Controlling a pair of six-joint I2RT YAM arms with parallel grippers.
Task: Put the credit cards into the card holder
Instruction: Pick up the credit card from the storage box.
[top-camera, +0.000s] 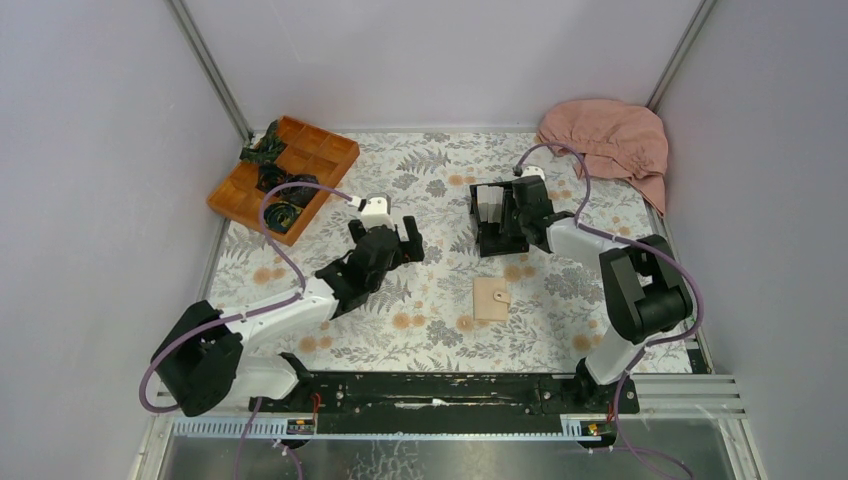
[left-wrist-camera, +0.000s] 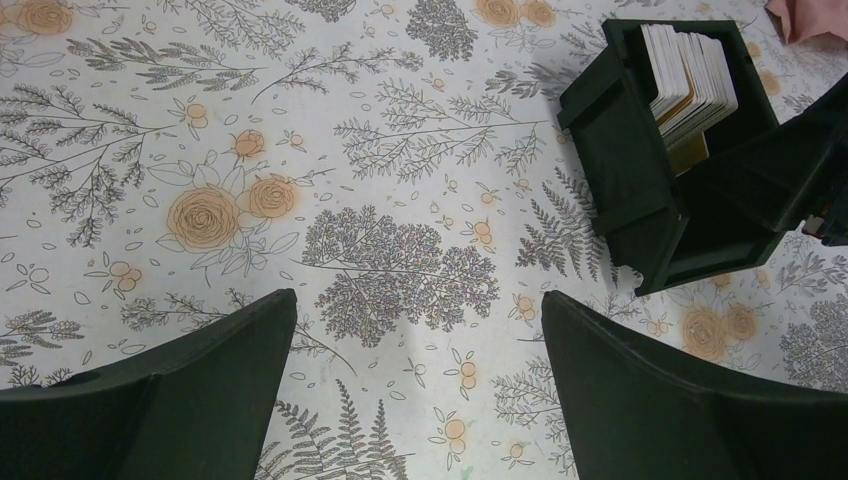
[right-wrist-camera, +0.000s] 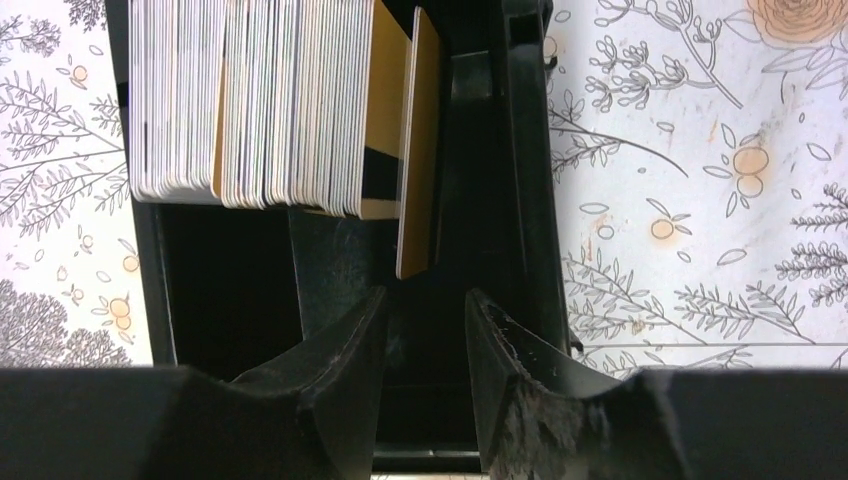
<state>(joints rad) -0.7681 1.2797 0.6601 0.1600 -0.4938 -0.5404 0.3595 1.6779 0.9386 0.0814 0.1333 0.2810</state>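
The right pincer (right-wrist-camera: 425, 400), narrowly parted and apparently empty, is lining up on a gold credit card (right-wrist-camera: 418, 150); closing off-centre risks dragging neighbouring cards, while the left pincer (left-wrist-camera: 417, 296) is hovering wide open.

The desk (top-camera: 440, 330) wears a matt, floral-printed covering. The black box (left-wrist-camera: 620, 170) looks like matt plastic and its credit cards (right-wrist-camera: 420, 150) smooth and faintly glossy. The card holder (top-camera: 491, 298) looks like soft tan leather.

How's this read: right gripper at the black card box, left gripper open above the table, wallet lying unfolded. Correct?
Not quite. The wallet lies folded shut, per the top external view. Right gripper at the black card box, left gripper open above the table: both fine.
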